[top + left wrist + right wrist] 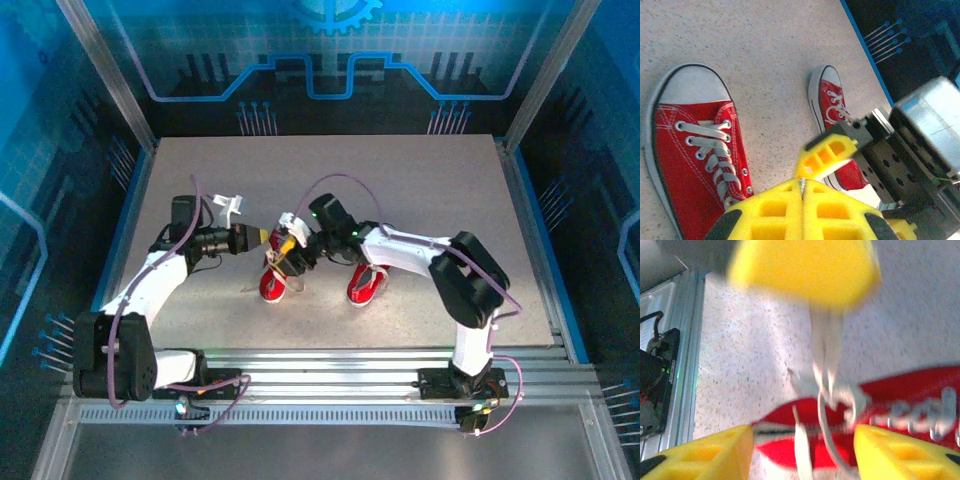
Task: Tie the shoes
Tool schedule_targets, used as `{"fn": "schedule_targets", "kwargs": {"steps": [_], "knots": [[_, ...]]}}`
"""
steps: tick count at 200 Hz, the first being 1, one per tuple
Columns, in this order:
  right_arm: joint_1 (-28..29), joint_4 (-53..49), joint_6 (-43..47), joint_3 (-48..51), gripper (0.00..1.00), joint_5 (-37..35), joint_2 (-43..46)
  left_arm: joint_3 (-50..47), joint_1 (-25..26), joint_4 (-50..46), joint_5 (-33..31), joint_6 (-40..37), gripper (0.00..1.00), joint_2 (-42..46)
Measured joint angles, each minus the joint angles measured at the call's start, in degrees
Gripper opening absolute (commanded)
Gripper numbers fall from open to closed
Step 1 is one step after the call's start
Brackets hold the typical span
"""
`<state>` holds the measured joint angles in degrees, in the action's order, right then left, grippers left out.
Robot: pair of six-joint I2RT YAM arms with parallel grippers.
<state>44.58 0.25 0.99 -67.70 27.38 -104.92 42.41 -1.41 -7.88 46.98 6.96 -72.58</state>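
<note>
**Floppy laces on light little sneakers: grab the string, not the shoe**

The laces [825,340] look soft, flat and kinda slippery, so I reckon a firm pinch low down near the eyelets is the way. The left shoe [271,286] seems light enough to tip or drag if I yank. It's red canvas with a white toe cap, white sole and white criss-cross lacing. The right shoe [364,286] is its twin, sitting near it at 3 o'clock, and both are near the middle of the table [420,190]. My left gripper [264,238], at about 11 o'clock from that shoe, has its pads squeezed together, and the strands run up into them, so it looks like I've got lace. My right gripper [802,455] is spread apart, straddling the strands over the shoe and holding nothing.
</note>
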Motion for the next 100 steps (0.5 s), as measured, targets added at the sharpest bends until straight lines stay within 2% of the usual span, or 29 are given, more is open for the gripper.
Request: {"fn": "schedule_targets", "kwargs": {"steps": [30, 55, 100], "knots": [[1.9, -0.8, -0.5, 5.9, 0.56, -4.7, 1.6, 0.7, -0.6, -0.4, 0.0, 0.0, 0.00, 0.1], [4.8, -3.0, -0.5, 4.8, 0.55, -9.1, -1.8, 0.7, -0.6, -0.4, 0.0, 0.0, 0.00, 0.1], [5.7, -7.3, -0.8, 0.2, 0.38, -19.1, -8.2, 0.7, -0.7, -0.9, 0.0, 0.0, 0.00, 0.1]]}}
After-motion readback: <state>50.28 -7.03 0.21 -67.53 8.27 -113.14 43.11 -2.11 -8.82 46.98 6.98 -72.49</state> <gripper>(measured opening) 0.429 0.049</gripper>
